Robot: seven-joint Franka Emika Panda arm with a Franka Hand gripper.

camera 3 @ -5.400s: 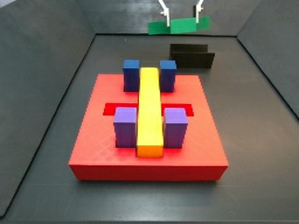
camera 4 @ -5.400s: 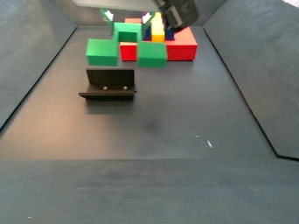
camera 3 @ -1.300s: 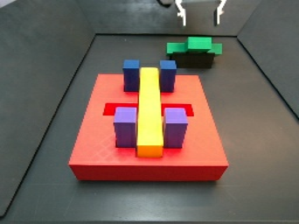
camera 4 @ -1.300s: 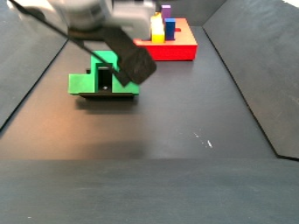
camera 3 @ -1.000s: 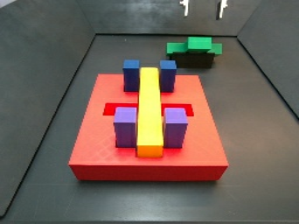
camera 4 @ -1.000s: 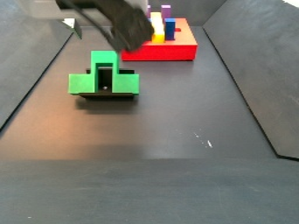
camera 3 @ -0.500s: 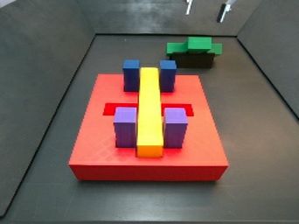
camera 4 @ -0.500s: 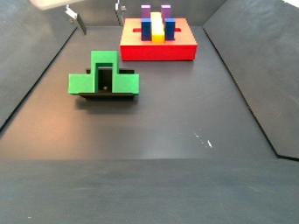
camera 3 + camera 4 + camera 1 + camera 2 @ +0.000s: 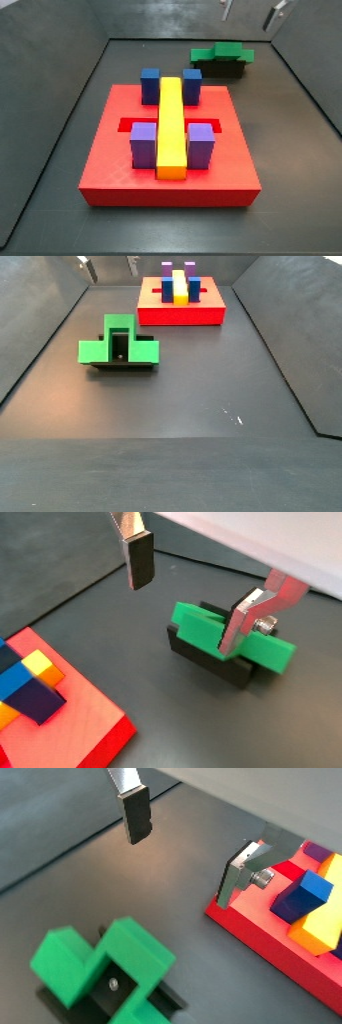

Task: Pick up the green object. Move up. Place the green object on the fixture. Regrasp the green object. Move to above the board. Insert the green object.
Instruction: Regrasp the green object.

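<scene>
The green object [image 9: 218,53] [image 9: 118,348] rests on the fixture [image 9: 226,68] [image 9: 122,366], its arms sticking out to both sides. Nothing holds it. High above it my gripper [image 9: 251,12] [image 9: 110,265] hangs open and empty, only its fingertips inside both side views. In both wrist views the gripper [image 9: 183,617] [image 9: 179,868] shows its fingers spread wide, with bare air between them. The green object [image 9: 201,628] [image 9: 114,963] lies well below, seated on the dark fixture [image 9: 210,664] [image 9: 60,1008]. The red board [image 9: 120,172] [image 9: 181,316] [image 9: 74,717] [image 9: 261,948] lies apart from the fixture.
On the board stand a long yellow bar [image 9: 171,125], two purple blocks [image 9: 143,145] and two dark blue blocks [image 9: 151,80]. Dark sloping walls [image 9: 54,110] enclose the black floor [image 9: 187,406].
The gripper set the green object on the fixture, let go of it and has climbed up and away. The green object has stayed put on the fixture.
</scene>
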